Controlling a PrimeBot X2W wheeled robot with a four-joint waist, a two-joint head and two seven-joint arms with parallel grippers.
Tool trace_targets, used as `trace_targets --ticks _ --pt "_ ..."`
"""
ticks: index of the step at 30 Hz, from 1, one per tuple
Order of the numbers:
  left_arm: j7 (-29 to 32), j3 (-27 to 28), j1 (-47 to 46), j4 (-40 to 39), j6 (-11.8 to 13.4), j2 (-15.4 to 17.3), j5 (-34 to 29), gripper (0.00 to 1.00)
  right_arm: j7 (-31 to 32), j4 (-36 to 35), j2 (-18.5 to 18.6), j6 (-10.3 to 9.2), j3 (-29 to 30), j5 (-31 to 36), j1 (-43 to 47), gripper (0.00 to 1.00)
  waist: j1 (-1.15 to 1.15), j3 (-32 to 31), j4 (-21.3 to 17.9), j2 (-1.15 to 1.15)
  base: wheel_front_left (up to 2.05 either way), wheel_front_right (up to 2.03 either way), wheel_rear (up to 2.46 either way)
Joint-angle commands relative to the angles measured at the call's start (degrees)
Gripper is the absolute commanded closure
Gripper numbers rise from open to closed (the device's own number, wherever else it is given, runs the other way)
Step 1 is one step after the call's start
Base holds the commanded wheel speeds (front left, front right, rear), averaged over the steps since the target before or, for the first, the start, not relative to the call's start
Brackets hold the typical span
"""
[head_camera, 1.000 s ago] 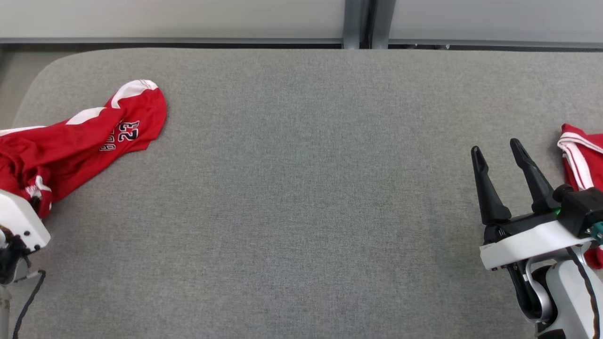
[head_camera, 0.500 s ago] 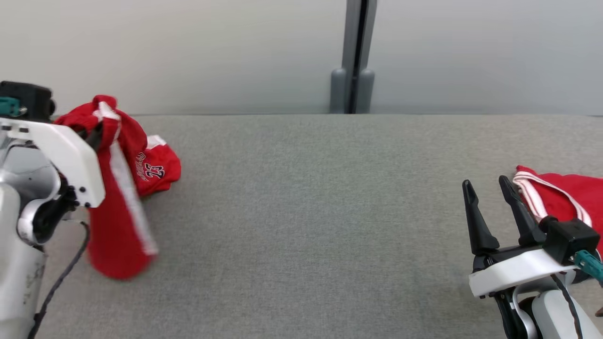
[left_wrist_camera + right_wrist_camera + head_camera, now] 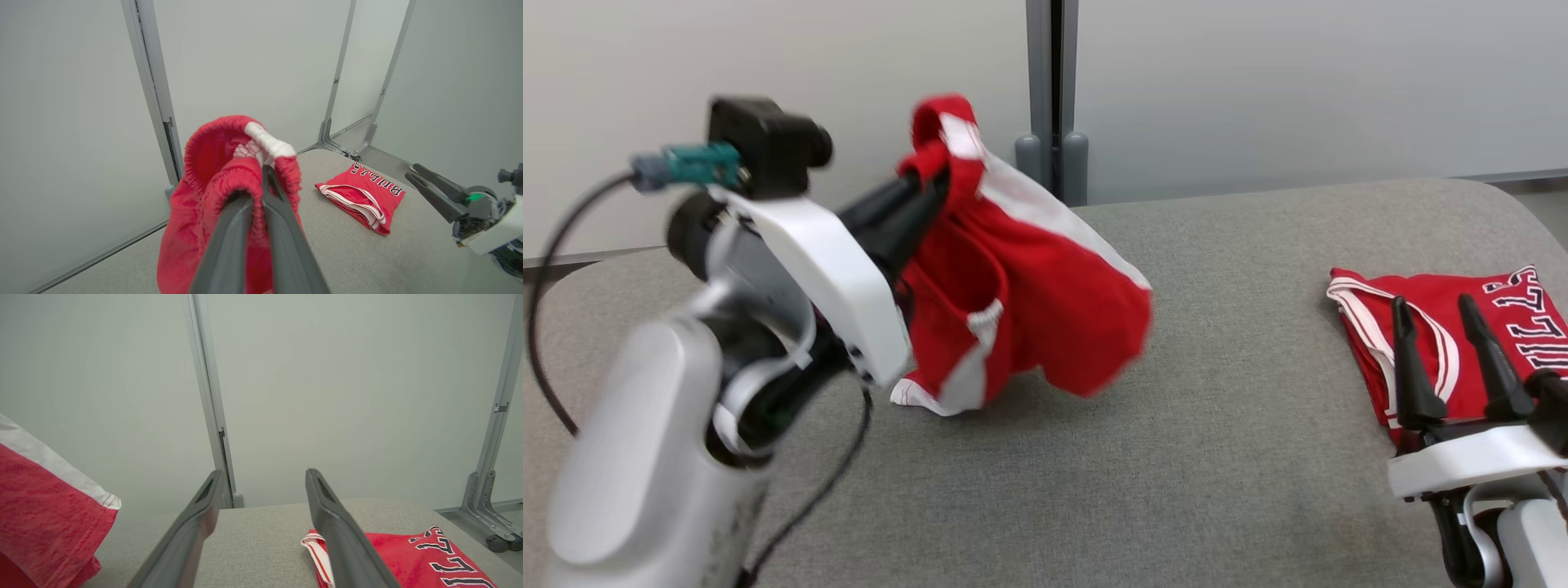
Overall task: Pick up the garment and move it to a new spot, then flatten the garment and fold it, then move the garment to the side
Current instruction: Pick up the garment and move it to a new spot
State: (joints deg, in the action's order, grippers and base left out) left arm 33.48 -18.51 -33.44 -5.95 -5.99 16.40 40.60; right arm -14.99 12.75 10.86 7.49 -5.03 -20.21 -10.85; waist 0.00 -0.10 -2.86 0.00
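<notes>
Left pincer pinching waistband of red garment, raised left of centre. Cloth swings out rightward, long axis slanting down, hem well above bench. Free bench lies rightward. Right pincer spread, empty, over folded jersey.

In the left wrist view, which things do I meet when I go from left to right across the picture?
red shorts → folded red jersey → right gripper
</notes>
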Motion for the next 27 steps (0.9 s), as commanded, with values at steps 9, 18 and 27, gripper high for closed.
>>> trace_targets --ticks 9,18,27 --pt "-7.95 1.49 16.20 4.90 2.14 -2.20 2.71 1.00 -0.25 -0.41 1.05 0.02 1.65 0.19 0.78 0.00 0.00 2.39 -1.50 0.00 0.00 0.00 0.00" --pt "-22.03 5.98 26.34 23.96 0.97 -6.84 6.63 1.00 -0.25 0.84 1.60 0.02 -0.42 -0.42 0.73 0.00 0.00 2.81 -0.31 0.00 0.00 0.00 0.00" --pt "-27.78 5.17 24.37 31.44 -0.93 -6.24 6.19 0.00 -0.25 2.23 2.23 0.02 -2.76 -0.85 1.31 0.00 0.00 0.62 1.72 0.00 0.00 0.00 0.00"
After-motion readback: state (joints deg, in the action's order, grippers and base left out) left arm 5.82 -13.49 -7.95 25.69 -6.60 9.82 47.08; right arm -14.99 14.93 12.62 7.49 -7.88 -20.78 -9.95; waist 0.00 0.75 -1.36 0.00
